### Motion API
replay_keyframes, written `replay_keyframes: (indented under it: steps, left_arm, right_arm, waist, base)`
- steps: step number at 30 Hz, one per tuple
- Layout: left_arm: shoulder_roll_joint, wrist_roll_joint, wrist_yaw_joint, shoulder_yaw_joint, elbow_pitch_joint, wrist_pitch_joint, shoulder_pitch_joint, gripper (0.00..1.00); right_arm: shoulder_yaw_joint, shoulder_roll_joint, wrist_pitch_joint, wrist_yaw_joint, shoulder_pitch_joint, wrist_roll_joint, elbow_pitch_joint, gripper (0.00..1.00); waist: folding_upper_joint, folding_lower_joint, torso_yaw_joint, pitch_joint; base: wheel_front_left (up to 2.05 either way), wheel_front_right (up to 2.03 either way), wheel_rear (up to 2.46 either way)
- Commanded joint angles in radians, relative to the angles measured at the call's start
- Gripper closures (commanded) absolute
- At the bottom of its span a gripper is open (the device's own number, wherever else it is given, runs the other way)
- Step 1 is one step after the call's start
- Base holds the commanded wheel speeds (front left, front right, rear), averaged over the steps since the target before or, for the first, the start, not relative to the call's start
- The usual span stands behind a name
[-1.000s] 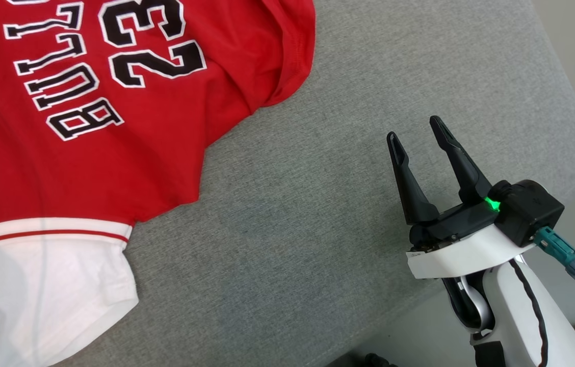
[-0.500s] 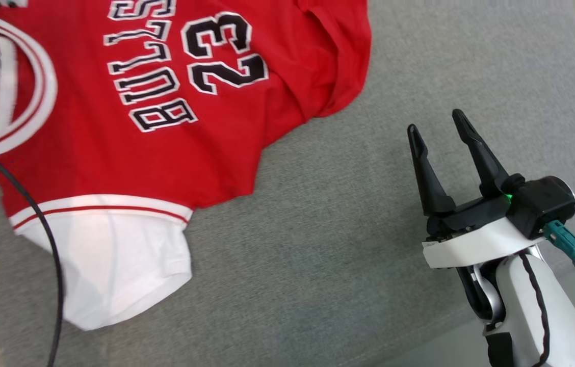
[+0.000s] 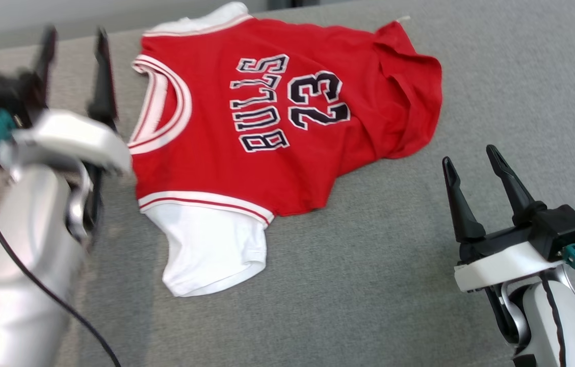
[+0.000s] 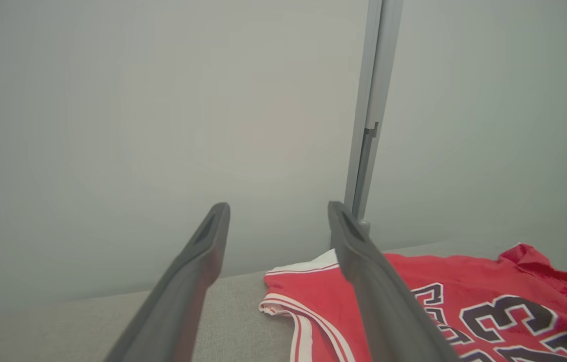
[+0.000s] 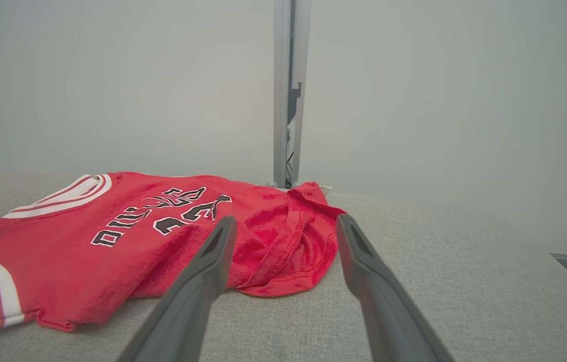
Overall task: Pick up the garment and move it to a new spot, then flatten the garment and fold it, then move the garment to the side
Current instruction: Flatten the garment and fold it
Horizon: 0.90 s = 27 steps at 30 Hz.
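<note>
Red jersey (image 3: 277, 142) lies spread, lettering up, on a grey cushioned surface (image 3: 369, 285), its right edge rumpled. The left gripper (image 3: 74, 38), beside the collar (image 3: 165, 114), and the right gripper (image 3: 468, 157), well apart from the cloth, both have jaws apart and empty. Seemingly placed; flattening, folding and moving aside remain.

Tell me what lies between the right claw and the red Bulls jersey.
Nothing but bare grey upholstery lies between the right claw and the crumpled edge of the jersey, as the head view shows.
</note>
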Motion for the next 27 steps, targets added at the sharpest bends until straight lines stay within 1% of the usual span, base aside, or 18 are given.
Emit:
replay_keyframes:
  steps: [1,5,9,12,14,15,17,18,20,22,24,26,27]
  left_arm:
    - [-0.02,-0.011,0.012,0.019,-0.049,-0.004,0.097,0.0]
    - [-0.058,-0.011,0.033,0.046,-0.149,-0.004,0.269,0.0]
    - [-0.087,0.001,0.041,0.044,-0.177,-0.004,0.364,0.0]
    - [-0.115,-0.01,0.029,0.025,-0.159,-0.004,0.409,0.0]
    - [-0.149,-0.052,-0.01,0.01,-0.138,0.018,0.439,0.0]
    - [-0.156,-0.062,-0.023,0.005,-0.129,0.03,0.447,0.0]
    - [-0.15,-0.06,-0.034,-0.014,-0.1,0.058,0.459,0.0]
    - [-0.15,-0.06,-0.034,-0.014,-0.1,0.058,0.459,0.0]
    - [-0.153,-0.058,-0.026,-0.031,-0.068,0.092,0.466,0.0]
    - [-0.153,-0.051,0.005,-0.03,-0.033,0.116,0.463,0.0]
    - [-0.153,-0.048,0.022,-0.038,0.0,0.141,0.457,0.0]
    - [-0.156,-0.053,0.021,-0.039,0.02,0.152,0.449,0.0]
    - [-0.161,-0.062,0.011,-0.041,0.03,0.158,0.447,0.0]
  right_arm:
    - [-0.011,-0.009,0.0,0.0,0.021,-0.002,0.004,0.0]
    - [-0.017,-0.012,0.0,0.0,0.04,-0.002,0.004,0.0]
    - [-0.008,-0.014,0.0,0.0,0.052,-0.002,0.011,0.0]
    - [-0.002,-0.013,0.0,0.0,0.051,0.0,0.013,0.0]
    - [0.003,-0.01,0.0,0.0,0.05,0.004,0.013,0.0]
    - [0.004,-0.009,0.0,0.0,0.05,0.007,0.013,0.0]
    - [0.002,-0.007,0.0,0.0,0.052,0.009,0.012,0.0]
    - [0.002,-0.007,0.0,0.0,0.052,0.009,0.012,0.0]
    - [0.0,-0.004,0.0,0.0,0.052,0.009,0.011,0.0]
    - [-0.001,-0.003,0.0,0.0,0.053,0.009,0.01,0.0]
    - [0.0,0.0,0.0,0.0,0.053,0.009,0.01,0.0]
    - [0.003,0.002,0.0,0.0,0.052,0.006,0.01,0.0]
    - [0.004,0.003,0.0,0.0,0.05,0.006,0.011,0.0]
  waist:
    - [0.0,0.0,0.064,-0.068]
    - [0.0,0.0,0.092,-0.097]
    - [0.0,0.0,0.104,-0.111]
    - [0.0,0.0,0.103,-0.118]
    - [0.0,0.0,0.099,-0.119]
    - [0.0,0.0,0.096,-0.119]
    - [0.0,0.0,0.091,-0.117]
    - [0.0,0.0,0.091,-0.117]
    - [0.0,0.0,0.085,-0.113]
    - [0.0,0.0,0.081,-0.11]
    - [0.0,0.0,0.076,-0.106]
    - [0.0,0.0,0.071,-0.103]
    - [0.0,0.0,0.069,-0.101]
  base:
    - [0.0,0.0,0.0]
    - [0.0,0.0,0.0]
    - [0.0,0.0,0.0]
    - [0.0,0.0,0.0]
    - [0.0,0.0,0.0]
    - [0.0,0.0,0.0]
    - [0.0,0.0,0.0]
    - [0.0,0.0,0.0]
    - [0.0,0.0,0.0]
    - [0.0,0.0,0.0]
    - [0.0,0.0,0.0]
    - [0.0,0.0,0.0]
    - [0.0,0.0,0.0]
